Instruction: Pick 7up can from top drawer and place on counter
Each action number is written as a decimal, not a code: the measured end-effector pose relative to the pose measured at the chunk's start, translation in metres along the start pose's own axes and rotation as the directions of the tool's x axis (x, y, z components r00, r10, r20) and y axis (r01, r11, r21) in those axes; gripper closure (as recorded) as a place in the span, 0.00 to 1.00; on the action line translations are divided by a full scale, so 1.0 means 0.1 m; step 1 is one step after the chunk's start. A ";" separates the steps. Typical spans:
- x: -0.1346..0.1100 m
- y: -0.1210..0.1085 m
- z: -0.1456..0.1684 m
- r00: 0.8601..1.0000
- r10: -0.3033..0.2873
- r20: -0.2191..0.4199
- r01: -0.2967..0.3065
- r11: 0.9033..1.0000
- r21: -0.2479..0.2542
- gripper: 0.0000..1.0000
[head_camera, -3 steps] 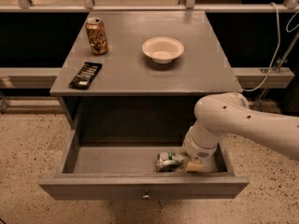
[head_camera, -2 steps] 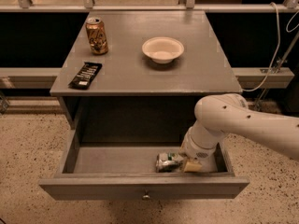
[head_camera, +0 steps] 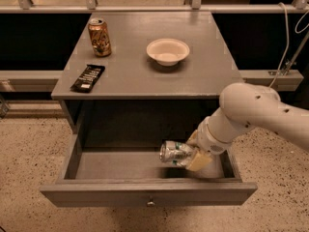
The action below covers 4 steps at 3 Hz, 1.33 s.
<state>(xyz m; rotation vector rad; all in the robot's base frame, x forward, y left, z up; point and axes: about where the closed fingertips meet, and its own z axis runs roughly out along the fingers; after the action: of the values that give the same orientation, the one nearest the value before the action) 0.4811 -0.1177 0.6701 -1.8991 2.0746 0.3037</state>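
Our hand point(head_camera: 194, 152), the tan two-finger end of the white arm point(head_camera: 251, 111), is down inside the open top drawer point(head_camera: 145, 192), a wide, shallow grey wooden drawer, at its right end. The fingers are closed around the small silvery 7up can point(head_camera: 173, 152) with green and white markings; one tan finger point(head_camera: 199, 162) shows below the can's right end, and a second tan part shows above it. The can lies on its side in our grip, its free end pointing left, out of the hand and toward the middle of the drawer. The can hangs just above the drawer floor. The drawer's front panel runs across below the hand, with a small round metal knob point(head_camera: 151, 203) at its middle.

The arm reaches in from the right, its thick white elbow at the cabinet's right front corner. Above the drawer lies the counter point(head_camera: 145, 66), the flat grey wooden top of the cabinet. On it stand a taller gold-orange can point(head_camera: 99, 36) at the back left, a shallow cream-white bowl point(head_camera: 167, 51) near the middle, and a flat black packet point(head_camera: 88, 77) with pale lettering near the left front edge. All three sit well apart from the hand and the 7up can.
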 end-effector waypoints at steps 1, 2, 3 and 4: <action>-0.19 -0.16 -0.67 1.000 0.000 0.021 -0.002 0.996 0.088 1.00; -0.36 -0.35 -1.35 1.000 -0.021 0.001 0.021 0.989 0.147 1.00; -0.41 -0.62 -1.77 0.998 -0.010 -0.057 0.019 0.988 0.152 1.00; -0.52 -0.99 -2.01 0.992 0.004 -0.130 0.013 0.991 0.131 1.00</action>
<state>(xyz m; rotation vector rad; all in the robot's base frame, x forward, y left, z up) 0.5662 -0.1517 0.8808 -1.8896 2.1151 0.0416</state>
